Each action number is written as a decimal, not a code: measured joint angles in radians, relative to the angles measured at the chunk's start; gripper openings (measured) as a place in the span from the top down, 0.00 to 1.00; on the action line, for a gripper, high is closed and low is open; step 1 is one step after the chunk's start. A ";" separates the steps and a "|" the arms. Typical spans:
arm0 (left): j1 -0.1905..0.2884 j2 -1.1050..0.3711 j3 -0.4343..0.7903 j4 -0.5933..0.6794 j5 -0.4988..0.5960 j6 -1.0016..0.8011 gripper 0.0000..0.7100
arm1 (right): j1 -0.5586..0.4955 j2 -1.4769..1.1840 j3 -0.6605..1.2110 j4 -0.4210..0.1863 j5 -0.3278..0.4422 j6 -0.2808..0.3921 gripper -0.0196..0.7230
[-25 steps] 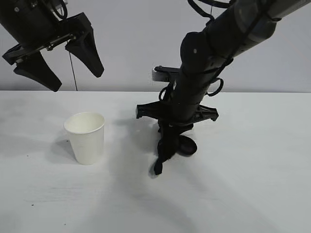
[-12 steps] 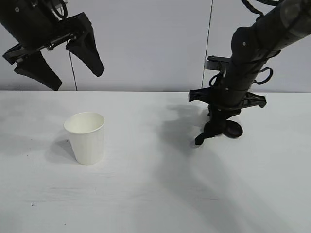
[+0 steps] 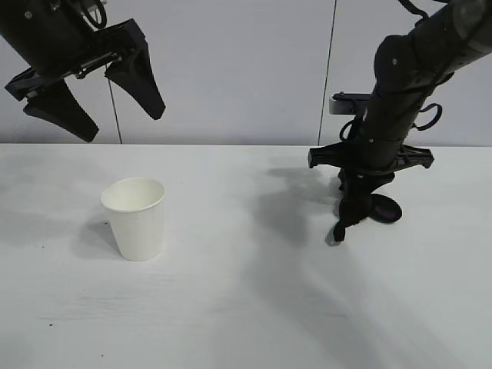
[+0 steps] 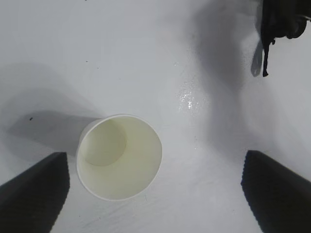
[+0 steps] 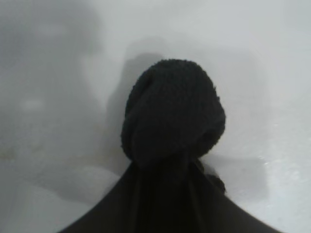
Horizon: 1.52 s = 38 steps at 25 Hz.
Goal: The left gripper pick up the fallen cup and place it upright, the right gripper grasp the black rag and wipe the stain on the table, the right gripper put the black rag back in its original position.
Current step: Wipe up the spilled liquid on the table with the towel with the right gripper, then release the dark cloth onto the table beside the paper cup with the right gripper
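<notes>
Plain pale grey wall behind, with two thin vertical seams. Soft shadows fall across the white table.

L gripper raised high at upper left, fingers spread wide, R gripper low at right, pointing down, clamped on rag

The black rag — a rounded, bunched lump — rests on the table.

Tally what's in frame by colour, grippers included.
White: 2 - the cup, upright, and the table.
Black: 3 - the left gripper raised and open, the right gripper, the black rag it holds.
Total: 5.
</notes>
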 joint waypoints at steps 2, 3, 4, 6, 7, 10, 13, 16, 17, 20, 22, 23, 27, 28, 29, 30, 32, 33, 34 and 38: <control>0.000 0.000 0.000 0.000 0.003 0.000 0.02 | 0.055 -0.002 0.001 0.020 0.010 -0.008 0.81; 0.000 0.000 0.000 0.000 0.003 0.000 0.02 | 0.078 -0.002 0.003 0.030 0.011 -0.009 0.81; 0.000 0.000 0.000 0.000 0.003 0.000 0.02 | 0.106 -0.002 0.003 0.040 0.013 -0.011 0.81; 0.000 0.000 0.000 0.000 0.004 0.000 0.02 | 0.152 -0.002 0.003 0.058 0.013 -0.013 0.81; 0.000 0.000 0.000 0.000 0.005 0.000 0.02 | 0.175 -0.002 0.003 0.065 0.014 -0.014 0.81; 0.000 0.000 0.000 0.000 0.013 0.000 0.02 | 0.219 -0.002 0.004 0.076 0.017 -0.010 0.81; 0.000 0.000 0.000 0.000 0.028 0.000 0.02 | 0.221 -0.008 0.005 0.091 0.018 0.016 0.81; 0.000 0.000 0.000 0.000 0.036 0.000 0.02 | 0.204 -0.026 0.013 0.116 0.041 0.025 0.81; 0.000 0.000 0.000 0.000 0.037 0.000 0.02 | 0.197 -0.035 0.019 0.120 0.060 0.027 0.81; 0.000 0.000 0.000 0.000 0.037 0.000 0.02 | 0.161 -0.069 0.034 0.115 0.127 0.030 0.81; 0.000 0.000 0.000 0.000 0.037 0.000 0.02 | 0.137 -0.102 0.035 0.102 0.154 0.031 0.81; 0.000 0.000 0.000 0.000 0.037 0.000 0.02 | 0.126 -0.122 0.035 0.102 0.162 0.031 0.81; 0.000 0.000 0.000 0.000 0.037 0.000 0.02 | 0.084 -0.182 0.070 0.090 0.171 0.029 0.81; 0.000 0.000 0.000 0.000 0.038 0.000 0.02 | 0.076 -0.192 0.093 0.089 0.171 0.026 0.81; 0.000 0.000 0.000 0.000 0.038 0.000 0.02 | 0.067 -0.199 0.118 0.088 0.171 0.022 0.81; 0.000 0.000 0.000 0.000 0.038 0.000 0.02 | 0.062 -0.204 0.144 0.088 0.171 0.019 0.81; 0.000 0.000 0.000 0.000 0.040 0.000 0.02 | 0.061 -0.215 0.189 0.089 0.168 0.019 0.81; 0.000 0.000 0.000 0.000 0.042 0.000 0.02 | 0.061 -0.223 0.211 0.093 0.161 0.019 0.81; 0.000 0.000 0.000 0.000 0.047 0.000 0.02 | 0.061 -0.235 0.228 0.102 0.149 0.019 0.81; 0.000 0.000 0.000 0.000 0.057 0.000 0.02 | 0.061 -0.282 0.266 0.102 0.117 0.047 0.69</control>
